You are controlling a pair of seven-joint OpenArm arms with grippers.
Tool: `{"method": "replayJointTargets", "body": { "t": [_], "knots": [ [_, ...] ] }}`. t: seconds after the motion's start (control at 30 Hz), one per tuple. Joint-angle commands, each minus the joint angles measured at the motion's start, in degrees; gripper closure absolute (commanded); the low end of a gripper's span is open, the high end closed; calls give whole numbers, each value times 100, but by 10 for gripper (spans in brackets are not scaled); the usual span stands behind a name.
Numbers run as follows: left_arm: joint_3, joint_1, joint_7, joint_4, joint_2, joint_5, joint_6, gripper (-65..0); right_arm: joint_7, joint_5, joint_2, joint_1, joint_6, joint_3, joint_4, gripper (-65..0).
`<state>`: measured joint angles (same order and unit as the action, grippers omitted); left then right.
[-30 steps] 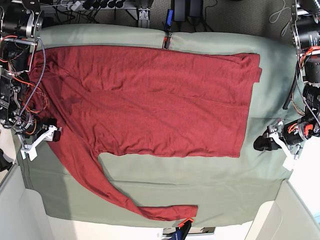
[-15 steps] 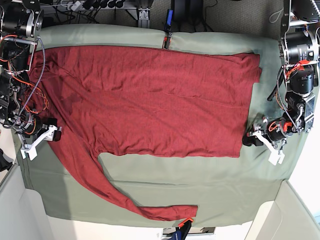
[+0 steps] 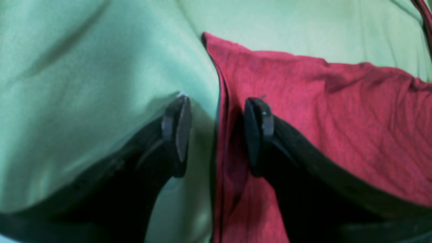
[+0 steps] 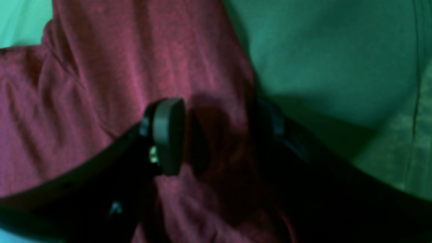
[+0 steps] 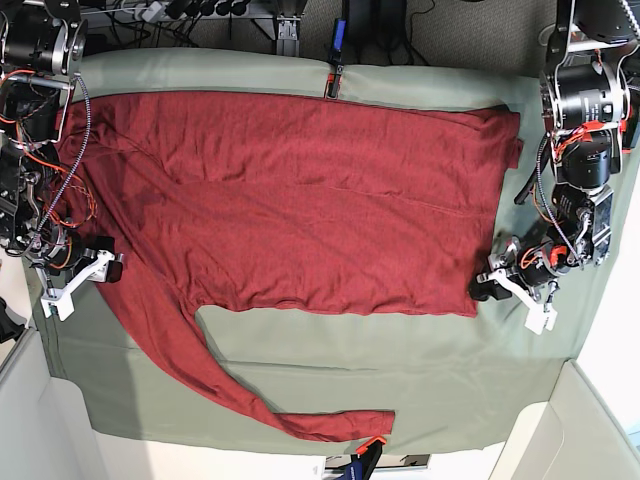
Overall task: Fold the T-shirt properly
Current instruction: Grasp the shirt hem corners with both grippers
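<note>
So the T-shirt point(image 5: 290, 210) is spread flat on the green sheet point(image 5: 420, 370), one long sleeve trailing off toward the near edge. Both arms look like they're setting up the first grab. The left gripper point(image 3: 216, 135) has its jaws spread right over the hem edge – one finger on cloth, one on sheet. The right gripper point(image 4: 216, 135) straddles the shoulder fabric, also spread, though that view's murky. Next move, I'd guess: close both, lift together.
</note>
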<state>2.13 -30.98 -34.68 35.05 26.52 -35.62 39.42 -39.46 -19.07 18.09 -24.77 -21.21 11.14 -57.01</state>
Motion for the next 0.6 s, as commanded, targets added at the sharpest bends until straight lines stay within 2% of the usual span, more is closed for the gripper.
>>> {"method": "replayJointTargets", "body": {
  "t": [0.0,0.27,0.57],
  "knots": [
    [-2,-192,-42,48,13,-129,58,-290,-66,-44,63,-120,0,9,-63,-319],
    [-2,-551,-420,48,94,-142,58,-291,-68,-44,66,-120,-2,9,-63,-319],
    [-2,-503,-407,48,160,55,58,-291,-63,-46,66,-120,-2,9,-63,-319]
  ]
}}
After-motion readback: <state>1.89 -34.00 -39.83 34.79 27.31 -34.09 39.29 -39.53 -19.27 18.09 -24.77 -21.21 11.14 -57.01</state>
